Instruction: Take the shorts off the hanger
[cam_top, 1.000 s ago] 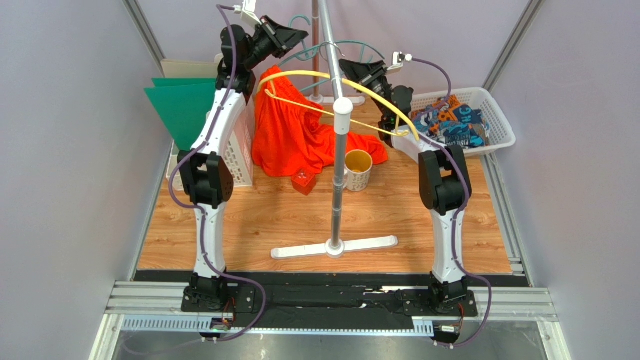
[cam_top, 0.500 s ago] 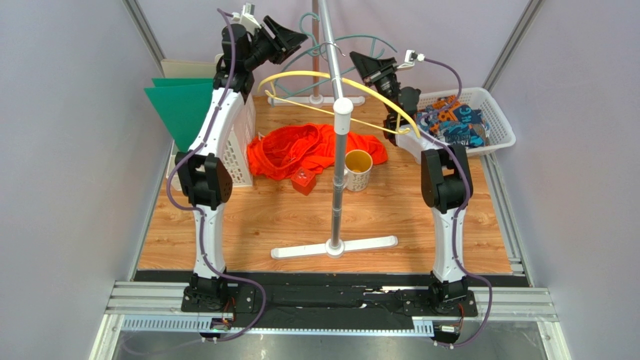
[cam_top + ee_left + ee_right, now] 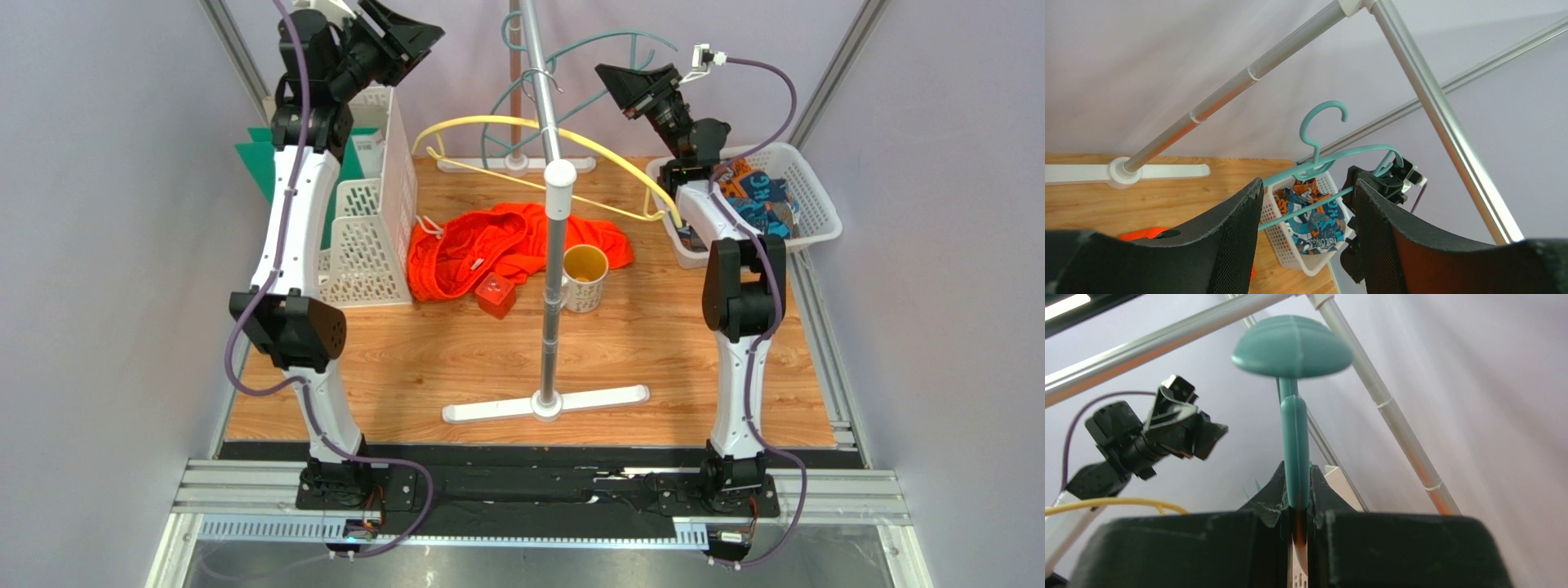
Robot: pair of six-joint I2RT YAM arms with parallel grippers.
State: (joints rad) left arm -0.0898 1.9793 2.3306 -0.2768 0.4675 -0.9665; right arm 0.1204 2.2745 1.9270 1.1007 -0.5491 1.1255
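The plain orange shorts lie crumpled on the wooden table, left of the rack's pole. The printed shorts sit in the white basket at the back right, and they show in the left wrist view too. My left gripper is raised high at the back left, open and empty. My right gripper is up by the rail, shut on a bare teal hanger. A bare yellow hanger hangs near the pole.
A yellow cup and a red cube stand beside the orange shorts. A white slotted basket and a green folder stand at the back left. The rack's white foot crosses the table's near part.
The orange shorts have dropped from up by the yellow hanger onto the table. My left gripper has opened and risen back to the left. My right gripper has lifted with the teal hanger.
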